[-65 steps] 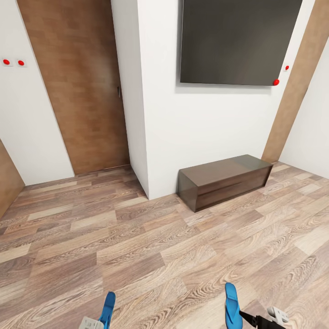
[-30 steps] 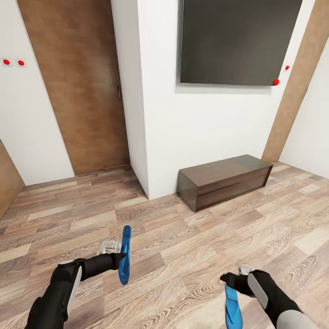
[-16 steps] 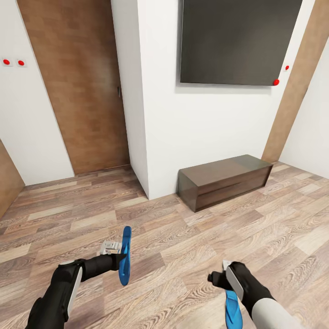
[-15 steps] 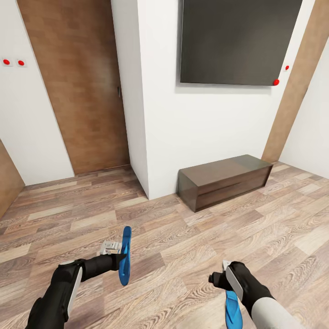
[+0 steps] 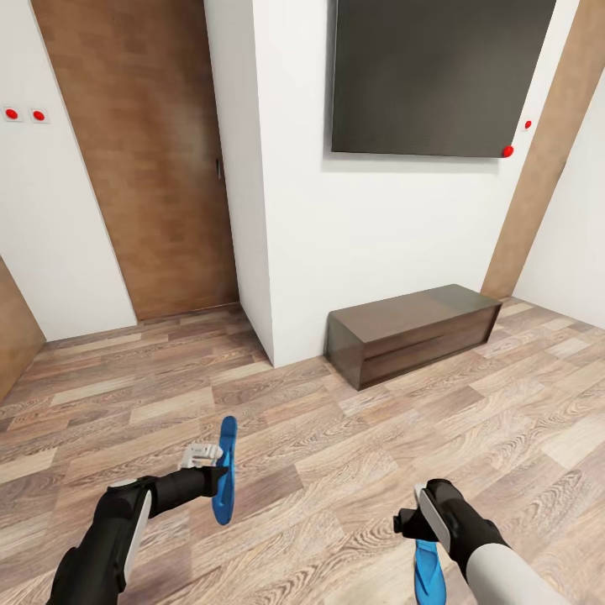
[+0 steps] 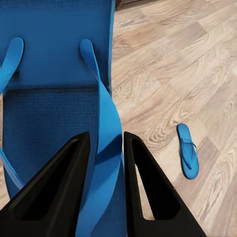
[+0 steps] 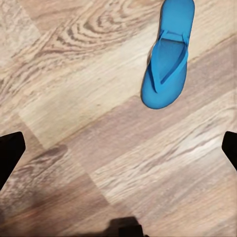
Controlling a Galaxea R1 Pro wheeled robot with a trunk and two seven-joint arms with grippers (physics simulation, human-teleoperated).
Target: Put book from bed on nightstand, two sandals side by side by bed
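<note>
One blue sandal (image 5: 225, 469) hangs edge-on above the floor, and my left gripper (image 5: 217, 481) is shut on it. In the left wrist view the fingers (image 6: 64, 173) pinch its strap, with the left gripper (image 6: 106, 139) at the sole of the sandal (image 6: 54, 64). The other sandal (image 5: 427, 571) lies flat on the wood floor; it is also visible as a small sandal (image 6: 188, 157) and as the sandal (image 7: 168, 69) ahead of my right gripper (image 7: 118, 150). My right gripper (image 5: 410, 521) hovers just above it, open and holding nothing. The book, bed and nightstand are out of view.
A long low dark brown cabinet (image 5: 412, 332) stands against the white wall under a dark wall screen (image 5: 437, 76). A wooden door (image 5: 143, 160) is at the back left. A white wall corner (image 5: 252, 210) juts out between them. Bare plank floor (image 5: 336, 437) lies ahead.
Both arms have risen into view, the left one lifting its sandal off the floor. Over the last half second the right gripper shifted slightly right and down; the held sandal moved slightly left.
</note>
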